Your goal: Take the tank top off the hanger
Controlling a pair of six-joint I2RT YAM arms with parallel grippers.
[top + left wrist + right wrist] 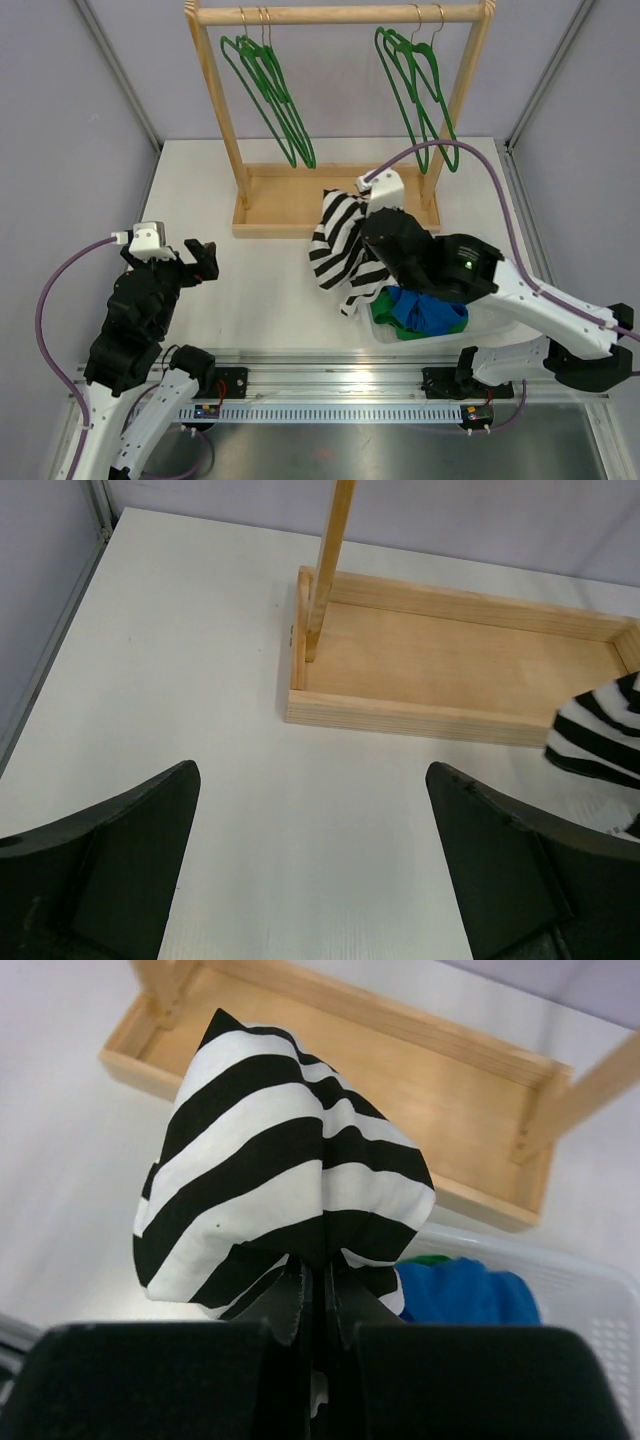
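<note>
The black-and-white striped tank top (pixel 340 245) hangs bunched from my right gripper (pixel 372 238), off any hanger. In the right wrist view the right gripper (pixel 318 1278) is shut on the striped tank top (pixel 270 1180), held above the table in front of the wooden rack base (pixel 440 1070). Green hangers (pixel 270 90) hang bare on the rack's rod, with more on the left. My left gripper (pixel 200 262) is open and empty over the table at the left; its fingers (pixel 120 850) frame bare table. A corner of the tank top (pixel 605 730) shows at the left wrist view's right edge.
A white basket (pixel 500 325) at the front right holds blue and green clothes (pixel 420 310); it also shows in the right wrist view (pixel 590 1300). The wooden rack (pixel 340 15) stands at the back, its tray base (pixel 450 670) beyond the left gripper.
</note>
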